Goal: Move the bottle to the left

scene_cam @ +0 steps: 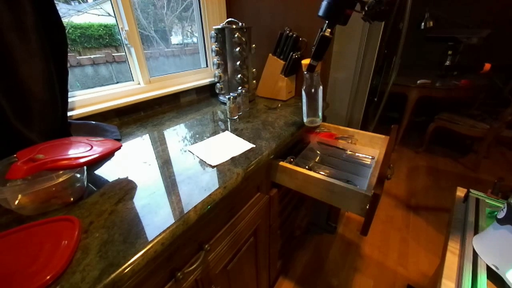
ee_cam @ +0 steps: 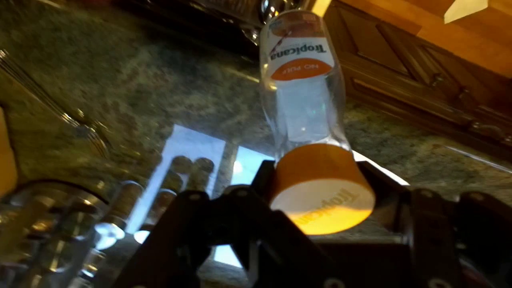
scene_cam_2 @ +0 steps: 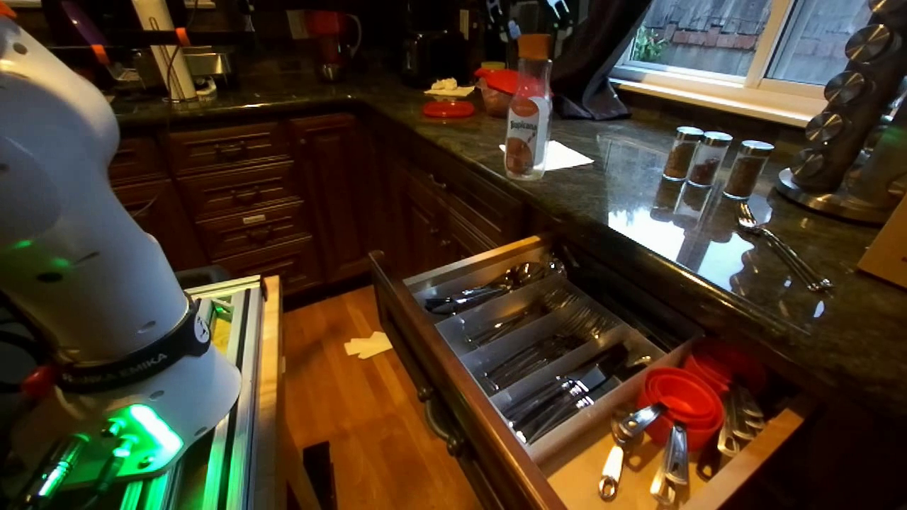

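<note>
Orange-capped and clear-sided, the Tropicana bottle (ee_cam: pixel 306 104) hangs in the air near the edge of the stone counter (scene_cam: pixel 272 132) and the open drawer (scene_cam: pixel 324 189). The wrist view alone lets "NO PULP" be read on its label (ee_cam: pixel 302 60). In an exterior view the knife block (scene_cam: pixel 276 82) stands whole, full of black handles (scene_cam: pixel 286 44); in an exterior view only a corner (scene_cam_2: pixel 886 244) of it shows, but the plastic cutlery tray (scene_cam_2: pixel 602 409) and red measuring cups (scene_cam_2: pixel 684 400) in the drawer come out clearly. The gripper (ee_cam: pixel 322 180) is clamped on the cap (ee_cam: pixel 320 164), a finger (ee_cam: pixel 263 176) against each side. The bottle's body lies below the fingers, close to upright.
</note>
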Robot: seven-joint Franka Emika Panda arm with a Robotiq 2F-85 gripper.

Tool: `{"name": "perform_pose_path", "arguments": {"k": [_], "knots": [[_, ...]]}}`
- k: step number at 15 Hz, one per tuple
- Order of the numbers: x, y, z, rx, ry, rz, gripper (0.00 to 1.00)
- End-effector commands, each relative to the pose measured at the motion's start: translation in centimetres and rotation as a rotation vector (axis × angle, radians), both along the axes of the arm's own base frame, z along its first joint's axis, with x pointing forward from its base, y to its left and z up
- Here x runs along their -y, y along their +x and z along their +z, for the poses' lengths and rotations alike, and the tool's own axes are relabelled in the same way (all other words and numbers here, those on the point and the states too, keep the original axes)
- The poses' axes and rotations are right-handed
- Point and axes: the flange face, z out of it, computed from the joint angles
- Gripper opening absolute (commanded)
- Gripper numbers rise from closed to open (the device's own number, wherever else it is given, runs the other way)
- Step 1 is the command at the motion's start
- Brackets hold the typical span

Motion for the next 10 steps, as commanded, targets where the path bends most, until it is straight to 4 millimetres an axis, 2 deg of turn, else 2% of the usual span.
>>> {"name": "perform_pose_path", "arguments": {"k": [1, 4, 6, 8, 9, 10], "knots": [[-9.0, 0.6, 0.5, 0.022, -0.006, 0.205, 0.29], [-16.1, 0.9, 0.7, 0.037, -0.012, 0.378, 0.29], [-19.2, 1.3, 0.8, 0.034, -0.017, 0.494, 0.29], [-21.4, 2.0, 1.3, 0.045, 0.012, 0.599, 0.29], [-19.9, 0.6, 1.0, 0.046, -0.016, 0.508, 0.54], [-20.8, 1.1, 1.1, 0.049, -0.006, 0.545, 0.54]]}}
